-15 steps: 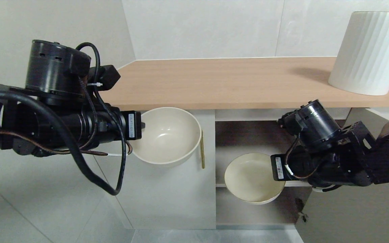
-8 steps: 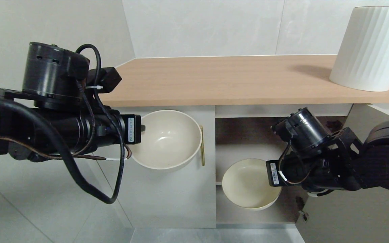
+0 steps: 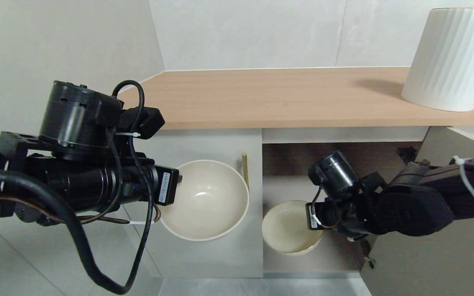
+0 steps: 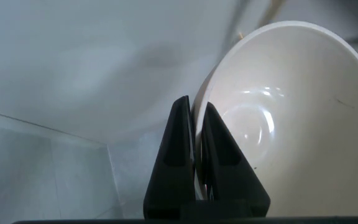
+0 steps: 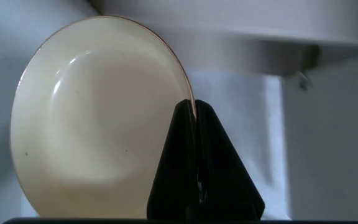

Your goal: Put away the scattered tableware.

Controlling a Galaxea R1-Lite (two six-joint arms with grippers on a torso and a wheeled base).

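While sitting under the wooden countertop (image 3: 282, 96), the white cabinet (image 3: 220, 257) is showing its left door closed and its right compartment (image 3: 294, 164) open. A white ribbed cylinder (image 3: 447, 57) is standing on the countertop's right end. The left gripper (image 4: 195, 109) is clamping the rim of the large cream bowl (image 3: 204, 201), one finger on each side of the wall. The bowl is hanging in front of the closed door, mouth facing up. The right gripper (image 5: 193, 107) is pinching the rim of the smaller cream bowl (image 3: 284, 226) and holding it in front of the open compartment. A thin brass handle (image 3: 245, 168) is running upright along the door's edge, just beside the large bowl's rim.
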